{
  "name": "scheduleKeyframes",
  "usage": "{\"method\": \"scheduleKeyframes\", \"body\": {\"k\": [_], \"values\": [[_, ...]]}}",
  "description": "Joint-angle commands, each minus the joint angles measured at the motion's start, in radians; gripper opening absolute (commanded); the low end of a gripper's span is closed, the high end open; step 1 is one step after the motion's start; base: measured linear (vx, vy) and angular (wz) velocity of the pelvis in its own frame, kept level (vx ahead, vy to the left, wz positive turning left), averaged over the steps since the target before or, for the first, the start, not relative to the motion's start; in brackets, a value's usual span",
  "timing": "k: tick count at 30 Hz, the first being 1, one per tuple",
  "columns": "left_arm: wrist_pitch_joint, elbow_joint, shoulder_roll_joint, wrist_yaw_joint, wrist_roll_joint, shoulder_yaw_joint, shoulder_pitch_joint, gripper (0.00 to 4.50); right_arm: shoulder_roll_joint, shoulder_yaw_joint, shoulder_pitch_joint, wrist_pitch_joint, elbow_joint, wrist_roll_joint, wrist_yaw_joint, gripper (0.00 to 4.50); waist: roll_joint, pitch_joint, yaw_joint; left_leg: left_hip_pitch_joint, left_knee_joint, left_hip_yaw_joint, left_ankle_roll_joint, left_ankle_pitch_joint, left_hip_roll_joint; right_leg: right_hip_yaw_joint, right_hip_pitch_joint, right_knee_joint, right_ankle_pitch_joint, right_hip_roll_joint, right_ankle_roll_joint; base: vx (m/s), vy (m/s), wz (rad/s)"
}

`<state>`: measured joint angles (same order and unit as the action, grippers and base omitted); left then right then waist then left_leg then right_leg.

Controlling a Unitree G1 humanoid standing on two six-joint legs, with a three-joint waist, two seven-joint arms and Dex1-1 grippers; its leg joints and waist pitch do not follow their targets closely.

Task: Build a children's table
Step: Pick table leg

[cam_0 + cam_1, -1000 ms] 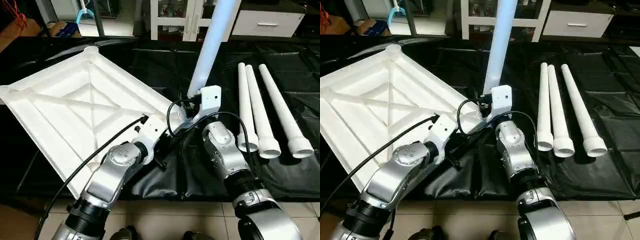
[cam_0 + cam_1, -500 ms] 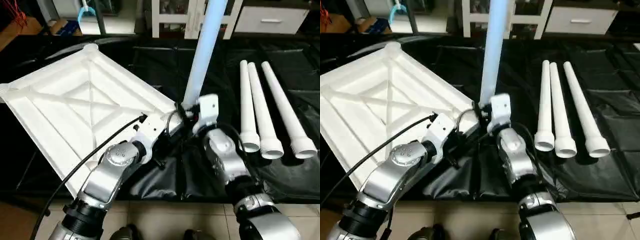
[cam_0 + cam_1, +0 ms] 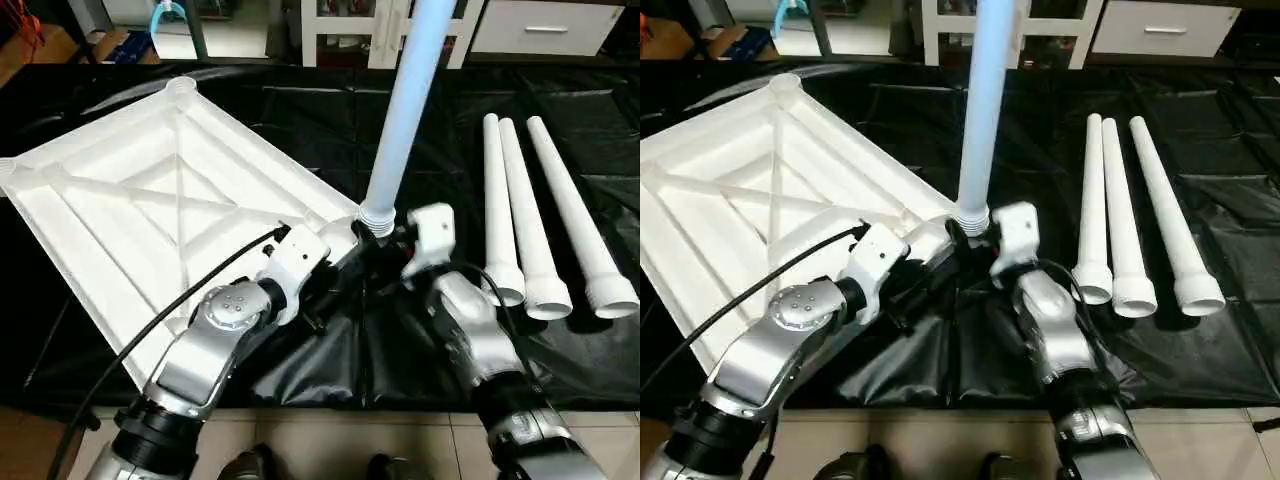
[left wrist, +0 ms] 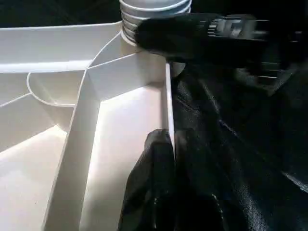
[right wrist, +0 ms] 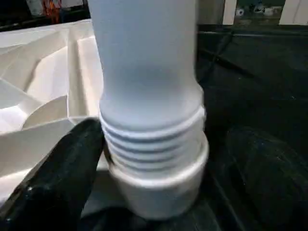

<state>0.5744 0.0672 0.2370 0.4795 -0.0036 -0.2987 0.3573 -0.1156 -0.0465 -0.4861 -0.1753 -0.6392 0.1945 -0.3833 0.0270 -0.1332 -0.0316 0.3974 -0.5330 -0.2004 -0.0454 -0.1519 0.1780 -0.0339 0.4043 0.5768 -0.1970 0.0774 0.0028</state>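
Left claw (image 4: 169, 144): closed, pinching the raised rim of the white plastic rectangular children's tabletop (image 3: 120, 210) close to its near corner. One finger (image 4: 156, 159) is inside the rim, the other outside over the black plastic sheet (image 3: 330, 120).

Right claw (image 5: 168, 139): open wide, one finger (image 5: 57, 178) on each side of the base of the upright long tapered white tube leg (image 3: 405, 110). That finger is just beside the leg's ribbed collar; the other is apart from it.

The leg stands with its ribbed collar in the round corner socket (image 3: 375, 222), just beyond the left claw and between the two claws. It leans slightly.

Writing: pale marks on the right claw's black finger (image 4: 202, 36) in the left wrist view, too blurred to read.

The tabletop lies underside up, X ribs showing, and spreads away from the left claw on its outer side, turned at an angle on the black sheet.

Three more white tapered tube legs (image 3: 525, 210) lie side by side, wide ends towards the robot. They are well apart from the right claw on its outer side.

White cabinet with drawer (image 3: 530, 25) beyond the sheet.
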Motion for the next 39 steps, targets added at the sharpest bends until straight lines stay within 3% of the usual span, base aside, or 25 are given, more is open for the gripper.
{"method": "scheduleKeyframes", "body": {"k": [1,5,9,13,18,24,30,34,39], "values": [[-0.009,-0.036,0.027,0.003,0.015,0.029,-0.025,0.00,-0.022,0.001,0.041,0.029,0.034,0.009,-0.036,4.44,-0.005,0.060,0.001,-0.024,0.046,0.017,0.103,-0.162,0.053,0.037,-0.034,-0.055,-0.048,0.054,-0.237,0.000,0.000,0.00],[-0.026,-0.050,0.064,0.056,0.001,0.024,-0.029,0.00,-0.074,0.006,0.091,0.081,0.151,0.054,-0.129,4.44,-0.003,0.060,0.002,-0.022,0.046,0.019,0.107,-0.167,0.050,0.035,-0.038,-0.058,-0.066,0.053,-0.231,0.000,0.000,0.00],[-0.067,-0.071,0.128,0.145,-0.018,0.001,-0.037,0.00,-0.156,0.008,0.107,0.156,0.243,0.091,-0.243,4.44,0.000,0.061,0.002,-0.025,0.040,0.018,0.121,-0.132,0.051,0.033,-0.037,-0.051,-0.025,0.052,-0.247,0.000,0.000,0.00],[-0.111,-0.085,0.175,0.212,-0.019,-0.014,-0.048,0.00,-0.198,0.011,0.100,0.188,0.268,0.098,-0.290,4.44,0.003,0.064,0.000,-0.026,0.035,0.018,0.139,-0.095,0.051,0.031,-0.038,-0.042,0.042,0.050,-0.271,0.000,0.000,0.00],[-0.168,-0.094,0.258,0.307,-0.012,-0.041,-0.077,0.00,-0.256,0.001,0.084,0.237,0.283,0.129,-0.406,4.44,0.006,0.064,0.001,-0.032,0.035,0.017,0.124,-0.135,0.053,0.030,-0.038,-0.040,0.026,0.047,-0.284,0.000,0.000,0.00],[-0.221,-0.084,0.276,0.346,-0.033,-0.036,-0.084,0.00,-0.337,-0.045,0.094,0.318,0.317,0.152,-0.579,4.44,0.000,0.064,-0.004,-0.030,0.034,0.018,0.112,-0.158,0.055,0.032,-0.042,-0.041,-0.016,0.054,-0.280,0.000,0.000,0.00],[-0.255,-0.099,0.247,0.322,-0.059,0.007,-0.075,0.00,-0.338,-0.035,0.082,0.311,0.276,0.141,-0.594,4.44,-0.002,0.065,-0.005,-0.030,0.030,0.016,0.112,-0.158,0.055,0.034,-0.037,-0.041,-0.044,0.056,-0.290,0.000,0.000,0.00],[-0.249,-0.091,0.230,0.324,-0.073,0.015,-0.056,0.65,-0.340,-0.029,0.078,0.322,0.276,0.144,-0.600,4.50,-0.003,0.066,-0.006,-0.029,0.029,0.017,0.107,-0.165,0.055,0.035,-0.037,-0.041,-0.068,0.056,-0.285,0.000,0.000,0.00],[-0.272,-0.127,0.210,0.303,-0.036,-0.005,-0.010,0.65,-0.342,-0.026,0.079,0.332,0.285,0.143,-0.611,4.50,0.001,0.067,-0.010,-0.031,0.029,0.018,0.094,-0.188,0.056,0.035,-0.035,-0.043,-0.099,0.057,-0.277,0.000,0.000,0.00]]}}
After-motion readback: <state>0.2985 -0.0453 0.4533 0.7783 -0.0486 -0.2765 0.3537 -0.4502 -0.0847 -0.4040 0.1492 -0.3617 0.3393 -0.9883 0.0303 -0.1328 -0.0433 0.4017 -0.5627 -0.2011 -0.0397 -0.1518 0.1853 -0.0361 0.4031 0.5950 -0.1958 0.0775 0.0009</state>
